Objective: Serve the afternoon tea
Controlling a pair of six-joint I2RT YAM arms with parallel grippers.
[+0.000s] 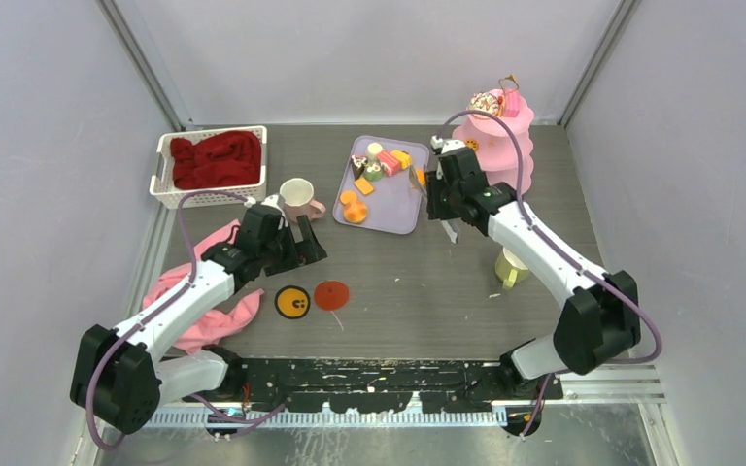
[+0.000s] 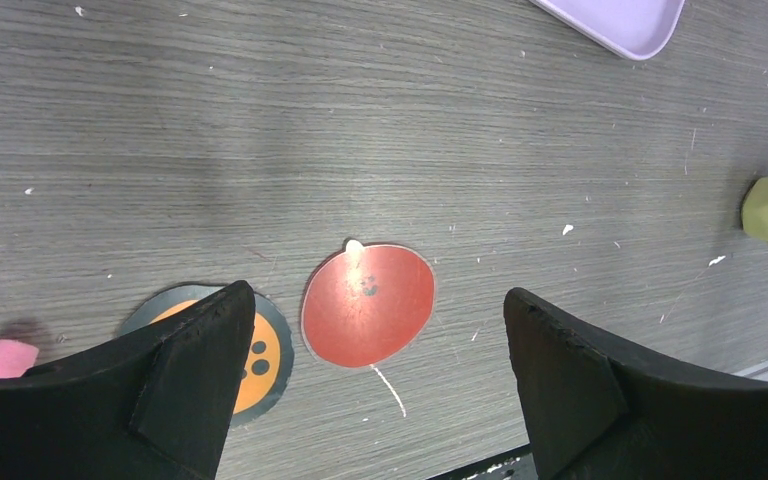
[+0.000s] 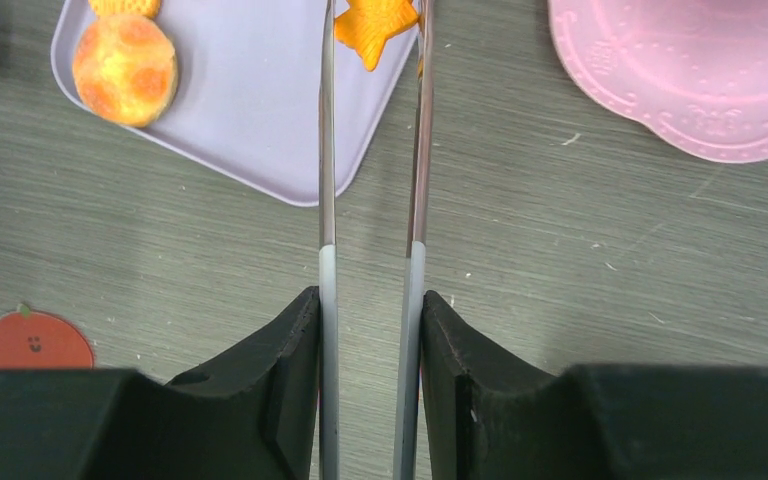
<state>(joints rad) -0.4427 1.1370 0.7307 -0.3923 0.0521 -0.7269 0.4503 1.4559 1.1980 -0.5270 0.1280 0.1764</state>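
Note:
A lavender tray (image 1: 395,212) holds several small toy cakes and fruit pieces, among them a round orange cake (image 3: 125,65). My right gripper (image 3: 370,300) is shut on long metal tweezers (image 3: 326,150), over the tray's right edge (image 3: 260,175). An orange star piece (image 3: 375,25) sits between the tweezer arms at the top of the right wrist view; the tips are out of frame. The pink tiered stand (image 1: 500,146) is just to the right. My left gripper (image 2: 377,292) hangs open and empty above a red coaster (image 2: 360,320). A cream mug (image 1: 296,194) stands behind it.
A white basket (image 1: 165,170) with a red cloth is at the back left. A pink cloth (image 1: 204,316) lies under the left arm. An orange-and-black coaster (image 1: 292,302) sits beside the red one. A yellowish mug (image 1: 512,267) stands under the right arm.

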